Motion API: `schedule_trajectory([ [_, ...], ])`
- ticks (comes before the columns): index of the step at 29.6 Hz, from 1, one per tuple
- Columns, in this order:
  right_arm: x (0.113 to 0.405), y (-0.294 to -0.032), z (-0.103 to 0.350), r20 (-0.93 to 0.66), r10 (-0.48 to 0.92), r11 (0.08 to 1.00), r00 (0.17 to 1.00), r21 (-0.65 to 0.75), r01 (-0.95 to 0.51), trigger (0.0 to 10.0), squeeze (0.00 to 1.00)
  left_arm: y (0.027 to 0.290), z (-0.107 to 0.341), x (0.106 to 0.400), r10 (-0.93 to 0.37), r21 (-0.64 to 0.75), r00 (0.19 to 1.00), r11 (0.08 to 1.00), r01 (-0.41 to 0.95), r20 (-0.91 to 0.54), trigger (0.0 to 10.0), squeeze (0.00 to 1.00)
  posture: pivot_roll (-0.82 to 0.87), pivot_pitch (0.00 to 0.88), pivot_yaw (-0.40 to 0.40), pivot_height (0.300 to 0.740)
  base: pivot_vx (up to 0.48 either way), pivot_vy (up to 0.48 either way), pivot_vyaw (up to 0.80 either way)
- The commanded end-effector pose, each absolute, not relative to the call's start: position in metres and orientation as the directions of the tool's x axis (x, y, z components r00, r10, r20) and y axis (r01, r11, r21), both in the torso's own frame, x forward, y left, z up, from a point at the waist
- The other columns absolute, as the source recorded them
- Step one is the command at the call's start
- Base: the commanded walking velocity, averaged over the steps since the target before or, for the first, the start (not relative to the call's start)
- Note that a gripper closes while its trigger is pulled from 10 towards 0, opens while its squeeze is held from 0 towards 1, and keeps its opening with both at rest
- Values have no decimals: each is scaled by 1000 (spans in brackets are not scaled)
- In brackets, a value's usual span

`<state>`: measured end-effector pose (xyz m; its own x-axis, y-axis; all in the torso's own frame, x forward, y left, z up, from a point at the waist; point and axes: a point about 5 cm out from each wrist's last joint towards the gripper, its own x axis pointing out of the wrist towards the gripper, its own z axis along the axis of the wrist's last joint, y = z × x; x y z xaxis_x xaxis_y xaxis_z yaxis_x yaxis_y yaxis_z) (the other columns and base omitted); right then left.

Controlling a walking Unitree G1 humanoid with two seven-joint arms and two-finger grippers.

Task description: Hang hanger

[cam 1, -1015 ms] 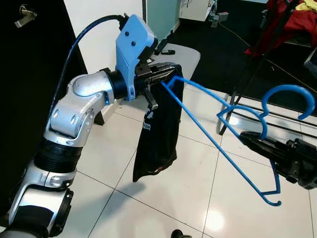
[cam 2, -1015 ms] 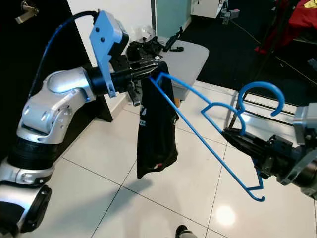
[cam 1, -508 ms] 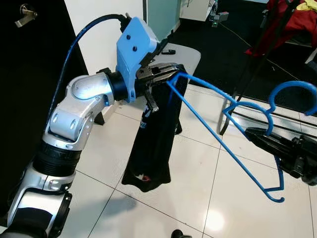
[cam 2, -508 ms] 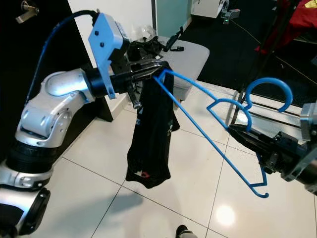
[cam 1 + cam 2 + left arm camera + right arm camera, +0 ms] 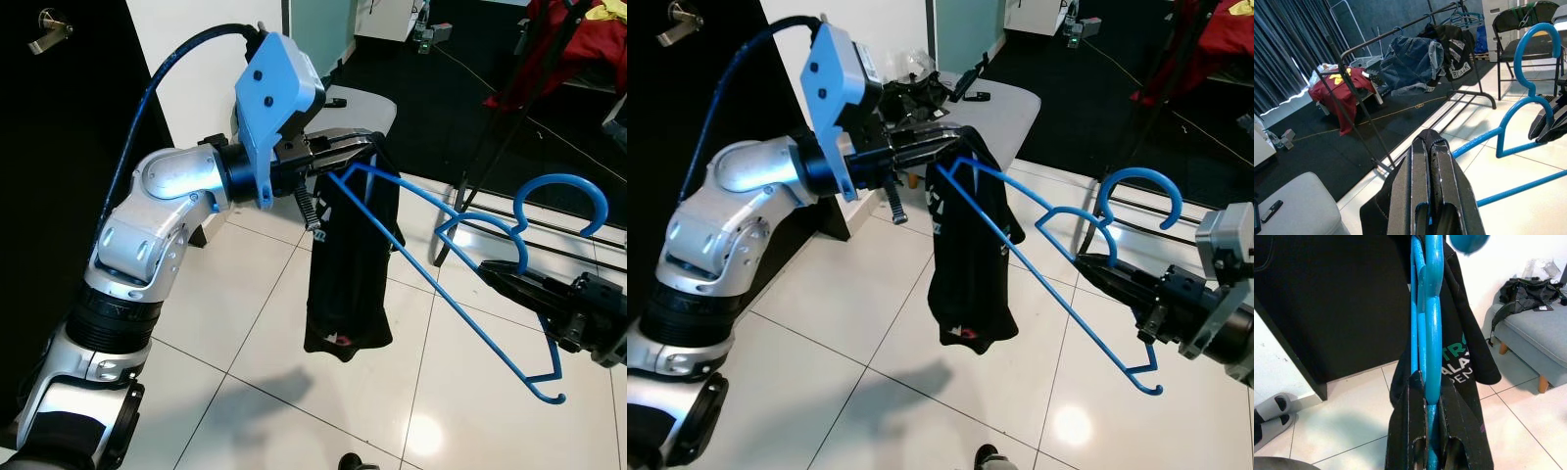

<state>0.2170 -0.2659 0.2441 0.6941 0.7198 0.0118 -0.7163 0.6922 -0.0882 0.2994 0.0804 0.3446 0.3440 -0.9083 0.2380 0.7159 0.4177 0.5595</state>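
**Hanger held in mid-air by the right gripper**

We risk the black shirt (image 5: 351, 257) sliding off: it hangs only from our left gripper, not from the tilted blue hanger (image 5: 460, 294). Our left gripper (image 5: 343, 149) is clamped on the cloth; our right gripper (image 5: 1095, 267) is closed on the bar under the hook. The rack (image 5: 1400, 27) is well apart.

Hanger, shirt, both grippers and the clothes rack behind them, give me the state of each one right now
Blue hanger: off the rack, held tilted in the air by the right gripper.
Black shirt: held up by the left gripper, hanging limp above the floor.
Left gripper: shut on the shirt.
Right gripper: shut on the hanger below its hook.
Clothes rack: standing, with clothes draped over its bar.
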Motion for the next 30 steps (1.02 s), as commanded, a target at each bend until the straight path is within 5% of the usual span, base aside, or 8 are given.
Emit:
schedule_trajectory([
  [1,215,-265,250,37,733,679,679,-92,-728,10000,0,84,342,300,-910,576,349,412,706,223,10000,0,-37,193,15,740,0,0,0],
  [4,211,-263,256,72,757,654,650,-83,-752,10000,0,86,340,306,-898,573,385,434,695,213,10000,0,-41,193,17,740,0,0,0],
  [6,199,-257,264,102,808,587,580,-62,-807,10000,0,92,335,321,-847,563,492,512,649,203,10000,0,-50,194,15,740,0,0,0],
  [15,191,-258,259,65,829,559,556,-41,-828,10000,0,106,334,333,-781,553,592,589,589,200,10000,0,-51,194,14,740,0,0,0],
  [30,206,-258,245,-16,786,617,619,-64,-785,10000,0,107,345,318,-824,524,508,557,644,250,10000,0,-36,173,7,740,0,0,0],
])
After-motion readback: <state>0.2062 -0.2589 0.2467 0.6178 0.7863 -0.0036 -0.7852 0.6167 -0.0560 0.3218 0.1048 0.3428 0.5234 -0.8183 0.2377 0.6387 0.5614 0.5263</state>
